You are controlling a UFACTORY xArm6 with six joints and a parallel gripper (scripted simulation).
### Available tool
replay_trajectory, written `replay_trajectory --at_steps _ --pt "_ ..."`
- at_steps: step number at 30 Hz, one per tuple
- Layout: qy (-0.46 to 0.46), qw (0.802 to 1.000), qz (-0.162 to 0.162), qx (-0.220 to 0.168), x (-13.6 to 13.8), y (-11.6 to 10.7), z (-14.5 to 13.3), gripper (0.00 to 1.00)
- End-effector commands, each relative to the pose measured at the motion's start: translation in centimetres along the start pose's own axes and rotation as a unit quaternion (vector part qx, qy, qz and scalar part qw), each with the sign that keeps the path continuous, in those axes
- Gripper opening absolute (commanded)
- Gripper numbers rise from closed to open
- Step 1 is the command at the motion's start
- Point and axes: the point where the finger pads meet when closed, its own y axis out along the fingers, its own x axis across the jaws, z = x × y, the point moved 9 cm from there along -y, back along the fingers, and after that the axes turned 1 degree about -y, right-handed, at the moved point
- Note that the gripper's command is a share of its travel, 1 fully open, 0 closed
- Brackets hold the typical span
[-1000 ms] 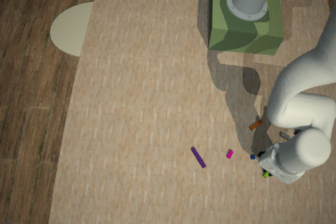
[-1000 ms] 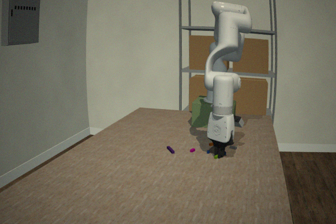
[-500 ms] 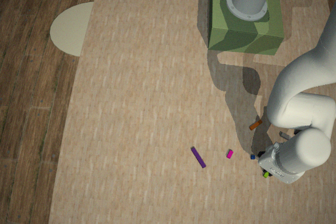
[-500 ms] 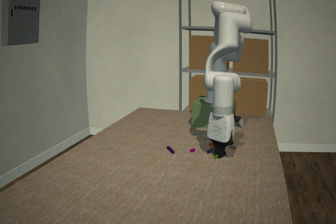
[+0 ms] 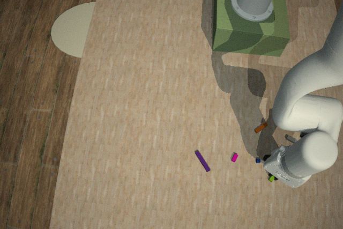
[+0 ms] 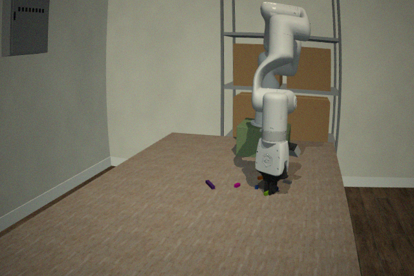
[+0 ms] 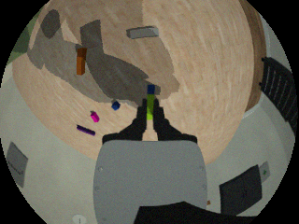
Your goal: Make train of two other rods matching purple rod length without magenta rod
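Note:
My gripper [image 7: 149, 105] is shut on the lime rod [image 7: 149, 106], down close to the table at the right. The lime rod's end sticks out under the wrist in the overhead view [image 5: 271, 178] and in the front view [image 6: 266, 192]. A small blue piece [image 7: 151, 89] shows right at the lime rod's far end; I cannot tell if they touch. A blue rod [image 5: 258, 160] lies just left of the gripper. The purple rod [image 5: 202, 160] lies further left, with the magenta rod [image 5: 234, 157] between them.
An orange rod [image 5: 260, 127] lies in the arm's shadow behind the gripper. A grey rod [image 5: 290, 138] is partly hidden under the arm. The green base block [image 5: 249, 15] stands at the back. The table's right edge is near.

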Motion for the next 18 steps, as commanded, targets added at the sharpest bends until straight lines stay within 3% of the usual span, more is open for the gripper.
replay_trajectory --at_steps 1,8,18 --pt "0.0 1.0 -0.001 -0.002 0.09 -0.14 -0.1 0.08" --pt "0.0 1.0 -0.001 -0.002 0.09 -0.14 -0.1 0.2" --pt "0.0 1.0 -0.001 -0.002 0.09 -0.14 -0.1 0.24"
